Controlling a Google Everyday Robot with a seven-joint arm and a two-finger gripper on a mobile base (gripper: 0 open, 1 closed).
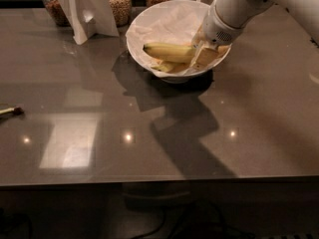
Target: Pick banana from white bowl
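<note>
The white bowl [133, 40] stands at the back middle of the dark table, lined with crumpled white paper. The long yellow banana [167, 52] lies across it, running left to right. A shorter, paler banana [168, 66] lies just in front of it. My gripper [202, 55] reaches down into the bowl from the upper right and sits at the long banana's right end, which it hides. The white arm covers the bowl's right rim.
Three glass jars of grain [119, 3] stand behind the bowl along the back edge. A white folded stand [87, 11] is to the bowl's left. A small stick-like object [10, 111] lies at the table's left edge. The glossy table [149, 148] extends toward me.
</note>
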